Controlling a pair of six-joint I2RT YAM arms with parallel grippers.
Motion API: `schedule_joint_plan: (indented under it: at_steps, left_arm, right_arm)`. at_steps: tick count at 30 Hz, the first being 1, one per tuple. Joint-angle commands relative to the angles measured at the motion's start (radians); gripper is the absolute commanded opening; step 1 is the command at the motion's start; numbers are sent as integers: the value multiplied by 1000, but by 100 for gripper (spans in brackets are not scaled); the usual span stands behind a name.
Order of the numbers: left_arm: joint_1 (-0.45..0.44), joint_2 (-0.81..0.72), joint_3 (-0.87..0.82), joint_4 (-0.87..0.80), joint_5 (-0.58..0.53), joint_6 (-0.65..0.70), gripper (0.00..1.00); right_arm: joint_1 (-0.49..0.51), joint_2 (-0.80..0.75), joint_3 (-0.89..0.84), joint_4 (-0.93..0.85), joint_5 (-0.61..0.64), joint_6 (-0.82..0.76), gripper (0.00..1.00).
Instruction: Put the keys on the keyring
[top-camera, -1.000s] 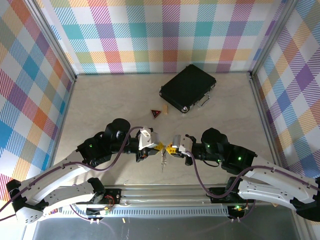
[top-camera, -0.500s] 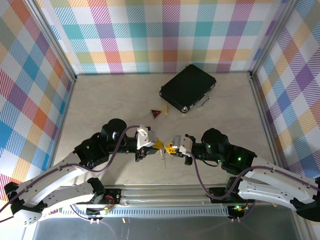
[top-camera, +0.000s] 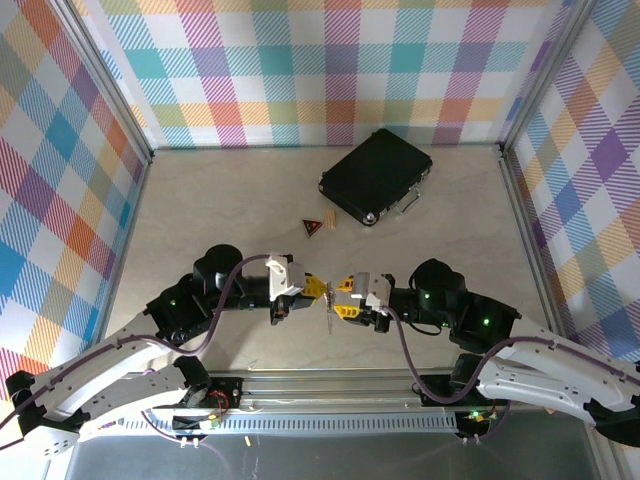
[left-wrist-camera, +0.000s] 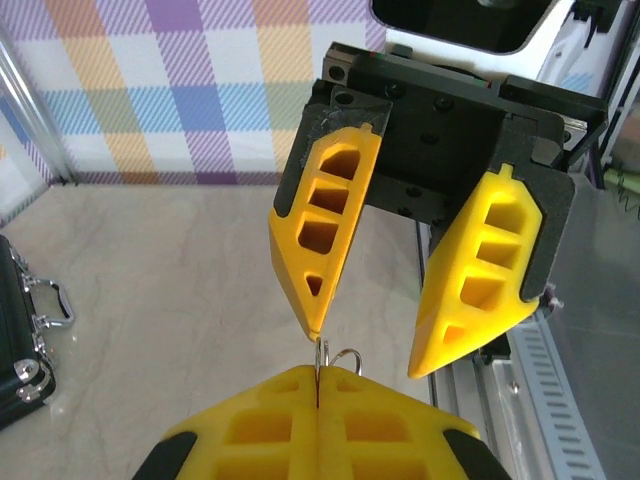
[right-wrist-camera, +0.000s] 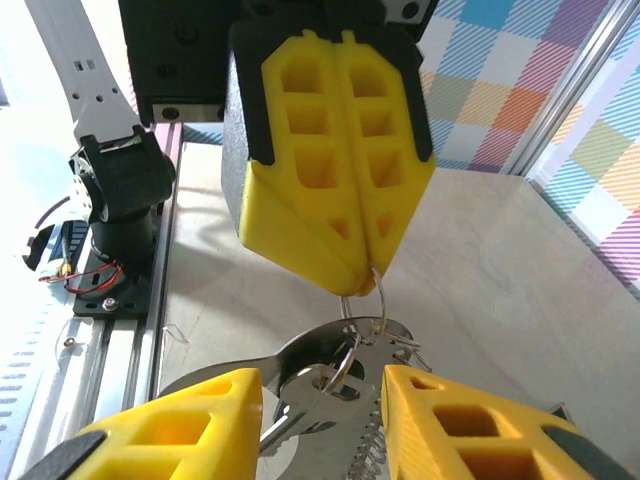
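My left gripper (top-camera: 320, 291) is shut on a thin silver ring of the keyring (right-wrist-camera: 381, 292), which peeks out above its closed fingertips (left-wrist-camera: 346, 354). Below that ring hang a silvery oval loop (right-wrist-camera: 306, 341), a silver key (right-wrist-camera: 341, 401) threaded on a smaller ring, and a fine chain (right-wrist-camera: 366, 451). The key's head is visible. My right gripper (right-wrist-camera: 322, 385) is open and faces the left one tip to tip, with the hanging bundle between its fingers. In the left wrist view one of the right gripper's fingertips (left-wrist-camera: 316, 325) touches the ring. From above, the bundle (top-camera: 330, 318) dangles between both grippers.
A black case with metal latches (top-camera: 376, 176) lies at the back right. A small red-and-black triangular tag (top-camera: 312, 226) sits in front of it. The metal rail (top-camera: 330, 385) runs along the near edge. Plaid walls enclose the table.
Both arms have stayed nearly in place, and the right gripper has opened around the hanging bundle. The left gripper has kept its hold on the ring.
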Motion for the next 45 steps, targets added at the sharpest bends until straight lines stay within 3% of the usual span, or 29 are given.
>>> schedule_joint_plan:
  at_steps: [1, 8, 17, 29, 45]
  left_arm:
    - [7, -37, -47, 195, 19, -61, 0]
    - [6, -91, -121, 384, 45, -132, 0]
    - [5, -122, -157, 523, 127, -205, 0]
    - [6, -154, -159, 485, 186, -227, 0]
    - [5, -167, -163, 431, 185, -221, 0]
  right_arm:
    - [8, -27, 45, 1, 9, 69, 38]
    - [8, -85, 96, -20, 10, 203, 37]
    - [8, -40, 157, -53, -44, 309, 34]
    - [12, 13, 187, -31, -122, 316, 29]
    - [46, 38, 169, 38, -181, 320, 23]
